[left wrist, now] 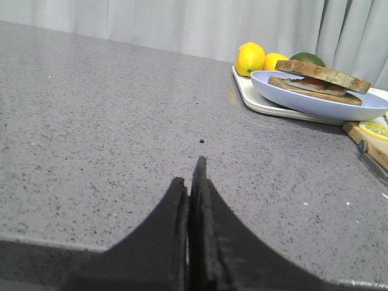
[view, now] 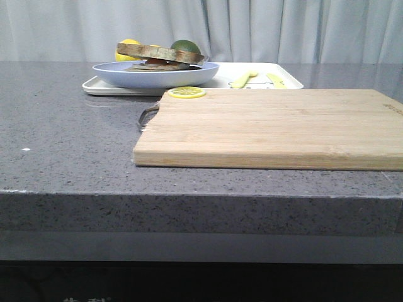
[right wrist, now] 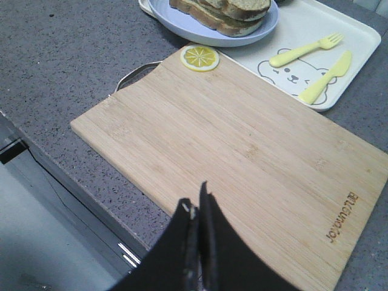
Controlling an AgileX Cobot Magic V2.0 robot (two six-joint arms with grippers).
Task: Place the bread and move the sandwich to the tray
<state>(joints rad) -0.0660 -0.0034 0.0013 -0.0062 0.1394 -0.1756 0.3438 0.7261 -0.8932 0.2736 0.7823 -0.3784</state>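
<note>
The sandwich (view: 161, 56) sits on its blue plate (view: 155, 74), which rests on the white tray (view: 264, 82) at the far side of the grey speckled counter (view: 69, 138), the top bread slice (left wrist: 322, 73) already in place. The right wrist view shows the tray's bear print, yellow fork (right wrist: 306, 50) and knife (right wrist: 326, 76) most clearly; only the left wrist view shows two lemons (left wrist: 250, 59) clearly. The lemon slice (right wrist: 200, 57) lies on the wooden cutting board (right wrist: 242, 151). Both the left gripper (left wrist: 193, 182) and right gripper (right wrist: 197, 203) are clenched and empty. Pale curtains hang behind.

The cutting board (view: 271, 128) runs off the front view's right edge; the plate (view: 154, 74) hides part of the tray (view: 277, 83).
</note>
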